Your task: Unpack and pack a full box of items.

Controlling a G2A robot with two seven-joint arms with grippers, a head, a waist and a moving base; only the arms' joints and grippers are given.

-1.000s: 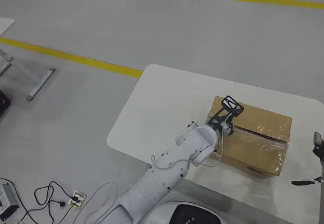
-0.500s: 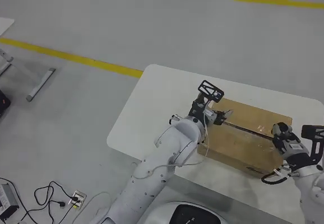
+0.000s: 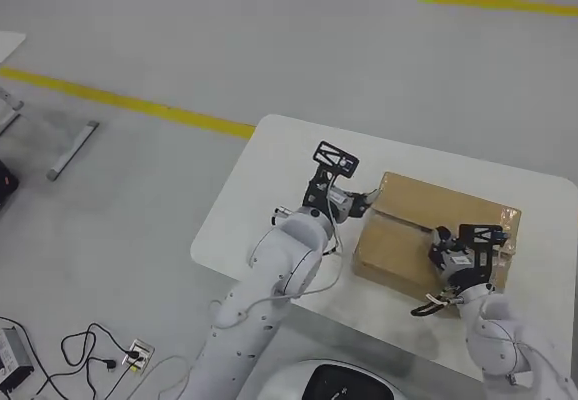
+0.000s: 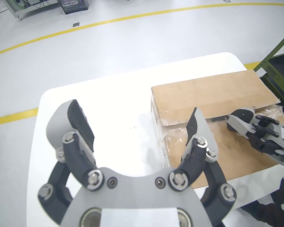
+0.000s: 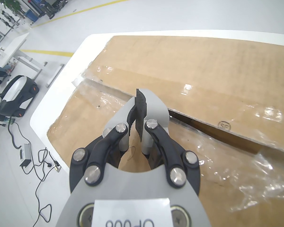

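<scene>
The cardboard box (image 3: pixel 409 205) is set on the right part of the white table (image 3: pixel 289 180). Its top flaps are covered in clear tape (image 5: pixel 250 178), and a dark gap is seen along the middle seam. The right gripper (image 5: pixel 139 95) is held low over the near flap, just beside that seam, with its jaws pressed together on nothing. The left gripper (image 4: pixel 135 112) is held over bare table just beside the box's left end, with its jaws spread wide.

Bright, even overhead light fills the hall. The white desk (image 4: pixel 113 90) washes out to glare in the left wrist view, and the clear tape (image 5: pixel 250 176) on the box (image 5: pixel 203 57) glints. The 2 wrist views bend the yellow floor line (image 4: pixel 132 17) into a curve
</scene>
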